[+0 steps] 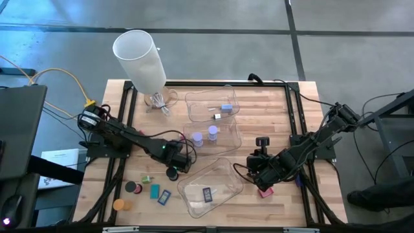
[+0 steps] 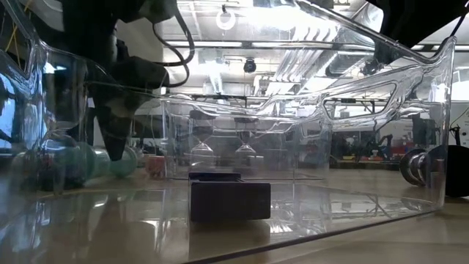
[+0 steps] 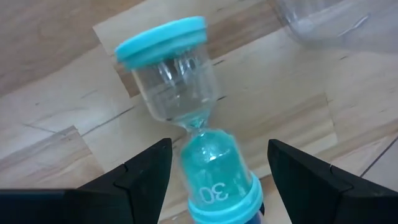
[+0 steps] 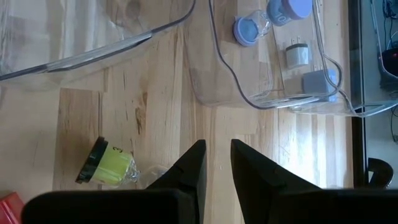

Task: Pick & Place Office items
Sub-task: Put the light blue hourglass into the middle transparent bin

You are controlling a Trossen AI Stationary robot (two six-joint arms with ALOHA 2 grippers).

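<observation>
A teal hourglass timer [image 3: 194, 134] marked 30 lies on its side on the wood table. My left gripper [image 3: 217, 155] is open, pointing down over it, one finger on each side of its sand-filled end without touching; in the high view the gripper [image 1: 173, 171] hides it. My right gripper [image 4: 217, 146] hovers over bare wood with only a narrow gap between its fingers and nothing in it. A green timer with a black cap [image 4: 104, 163] and a red block [image 4: 9, 205] lie beside it. A dark rectangle [image 1: 207, 194] lies in the near clear tray [image 1: 223, 169].
Loose items lie at the near left: a black cylinder [image 1: 132, 187], a teal rectangle [image 1: 154, 190], a blue rectangle [image 1: 164, 197], an orange cylinder [image 1: 120, 204]. The middle tray holds two lilac timers [image 1: 196, 138]; the far tray holds a blue block [image 1: 226, 108]. A white cylinder [image 1: 139, 58] stands far left.
</observation>
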